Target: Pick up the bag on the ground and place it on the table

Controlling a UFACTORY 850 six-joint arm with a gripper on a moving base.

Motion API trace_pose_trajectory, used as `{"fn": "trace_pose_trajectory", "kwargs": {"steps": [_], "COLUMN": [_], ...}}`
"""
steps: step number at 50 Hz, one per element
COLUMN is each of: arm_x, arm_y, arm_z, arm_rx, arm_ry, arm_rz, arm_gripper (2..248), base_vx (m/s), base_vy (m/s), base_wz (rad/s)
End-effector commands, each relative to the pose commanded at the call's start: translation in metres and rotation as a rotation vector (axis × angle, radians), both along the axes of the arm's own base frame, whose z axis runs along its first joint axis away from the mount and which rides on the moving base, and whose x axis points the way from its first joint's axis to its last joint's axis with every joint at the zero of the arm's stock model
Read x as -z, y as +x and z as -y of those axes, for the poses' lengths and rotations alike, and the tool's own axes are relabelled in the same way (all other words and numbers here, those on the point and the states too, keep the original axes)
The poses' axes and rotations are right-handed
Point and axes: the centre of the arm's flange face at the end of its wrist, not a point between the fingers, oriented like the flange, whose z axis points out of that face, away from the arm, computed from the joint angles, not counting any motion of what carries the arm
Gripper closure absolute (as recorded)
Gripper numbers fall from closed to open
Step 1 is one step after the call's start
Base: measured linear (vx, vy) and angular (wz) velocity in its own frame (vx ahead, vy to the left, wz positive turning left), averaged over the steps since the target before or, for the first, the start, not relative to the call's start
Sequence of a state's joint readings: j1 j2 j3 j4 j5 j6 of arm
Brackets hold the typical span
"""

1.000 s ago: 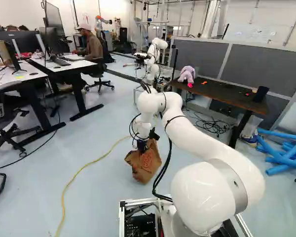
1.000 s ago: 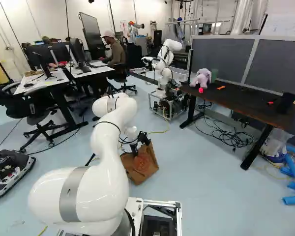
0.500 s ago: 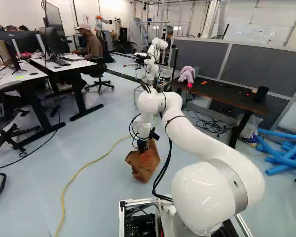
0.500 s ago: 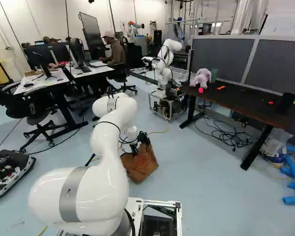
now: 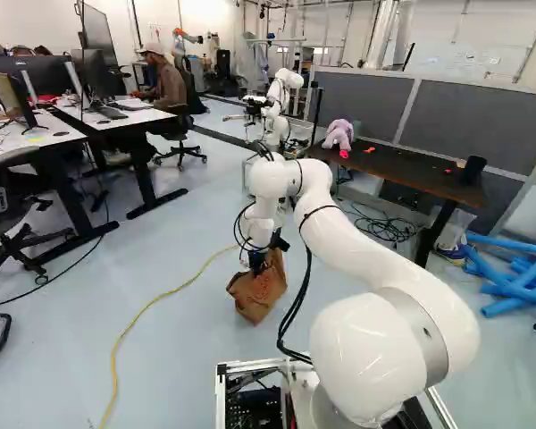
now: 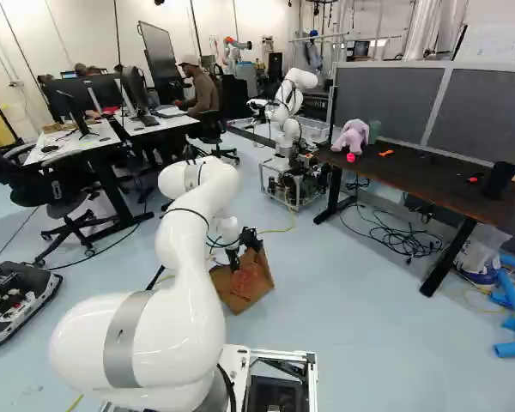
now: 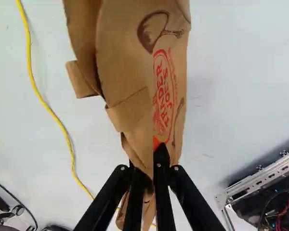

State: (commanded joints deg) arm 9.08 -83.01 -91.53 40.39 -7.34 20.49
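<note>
The gripper (image 7: 151,166) is clamped on the paper bag (image 7: 127,62), perhaps near the floor (image 6: 369,343); lift high before swinging to the table (image 6: 421,176), two o'clock in the right base view

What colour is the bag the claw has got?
The bag is brown, with red and darker brown printing; it shows best in the wrist view.
</note>
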Motion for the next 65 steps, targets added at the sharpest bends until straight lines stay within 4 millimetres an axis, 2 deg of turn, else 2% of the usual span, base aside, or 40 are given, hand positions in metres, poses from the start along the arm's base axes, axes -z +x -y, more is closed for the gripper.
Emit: {"fn": "trace_pose_trajectory", "kwargs": {"steps": [22,65], "arm_x": [-0.033,-0.097], "arm_y": [-0.022,-0.069], "arm_z": [0.002,0.023], "arm_rx": [-0.037,-0.194], "arm_ry": [-0.009,-0.035], "arm_rz": [-0.028,-0.074], "arm_gripper": [223,223], "base_vx": [0.0,0.0], "base_vy": [0.0,0.0], "base_wz": [0.0,0.0]}}
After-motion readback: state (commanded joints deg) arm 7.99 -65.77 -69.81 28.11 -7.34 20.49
